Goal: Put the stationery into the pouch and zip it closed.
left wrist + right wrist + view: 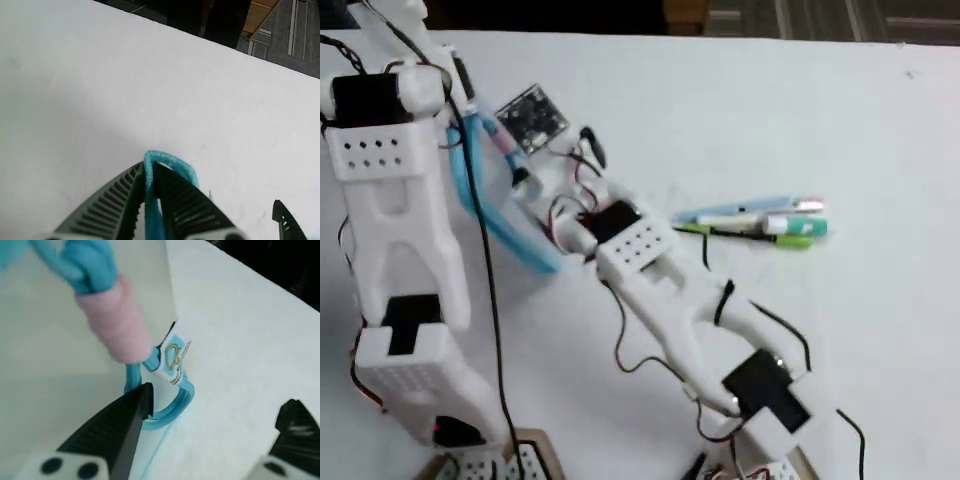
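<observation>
while the pouch (470,178) is seen at the left side of the table (820,110) in the high view, its blue trim (167,162) is pinched by the left gripper (149,172). the fingers are pressed together on it, w/ a bit of trim sticking out past the tips. the right gripper (220,400) is placed at the pouch too, fingers spread wide & nothing gripped betw. them. one fingertip (142,395) is set against a thin blue loop (172,407) by a small label (172,357); the other is kept well apart from it. a pink sleeve (117,322) on a blue cord is seen just beside the loop. the pens (750,220) are laid side by side on the table, outside the pouch, on the far side of the right arm (670,290) & right beside it. whether the zip is open can't be told.
</observation>
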Motion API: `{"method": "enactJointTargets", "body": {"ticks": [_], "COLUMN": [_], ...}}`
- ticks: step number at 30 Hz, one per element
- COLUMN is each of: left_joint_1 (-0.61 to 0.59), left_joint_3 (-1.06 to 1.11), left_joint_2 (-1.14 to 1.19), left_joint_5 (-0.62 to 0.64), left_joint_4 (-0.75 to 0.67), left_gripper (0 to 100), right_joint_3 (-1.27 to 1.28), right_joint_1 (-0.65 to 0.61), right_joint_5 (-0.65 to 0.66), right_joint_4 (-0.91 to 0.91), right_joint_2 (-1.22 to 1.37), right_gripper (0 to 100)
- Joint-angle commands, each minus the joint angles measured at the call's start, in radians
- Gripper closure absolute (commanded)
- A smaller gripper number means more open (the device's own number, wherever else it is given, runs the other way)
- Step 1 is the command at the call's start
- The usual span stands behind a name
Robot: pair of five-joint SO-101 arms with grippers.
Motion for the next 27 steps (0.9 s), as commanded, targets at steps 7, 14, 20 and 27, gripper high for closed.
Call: {"method": "enactJointTargets", "body": {"ticks": [7,14,20,27], "left_joint_1": [0.039,0.039,0.039,0.039], "left_joint_3": [-0.025,0.038,0.051,0.051], "left_joint_2": [-0.002,0.001,0.028,0.028], "left_joint_5": [-0.023,-0.023,-0.023,-0.023], "left_joint_4": [0.014,0.006,0.006,0.009], "left_gripper": [98,98,98,98], "right_joint_3": [-0.051,-0.071,-0.230,-0.520], "right_joint_1": [0.015,0.042,0.041,0.064], "right_joint_5": [0.012,0.012,0.011,0.011], "right_joint_4": [-0.341,-0.691,-0.822,-0.931], "right_joint_2": [0.154,0.314,0.444,0.622], "right_gripper": [61.2,61.2,61.2,62.9]}}
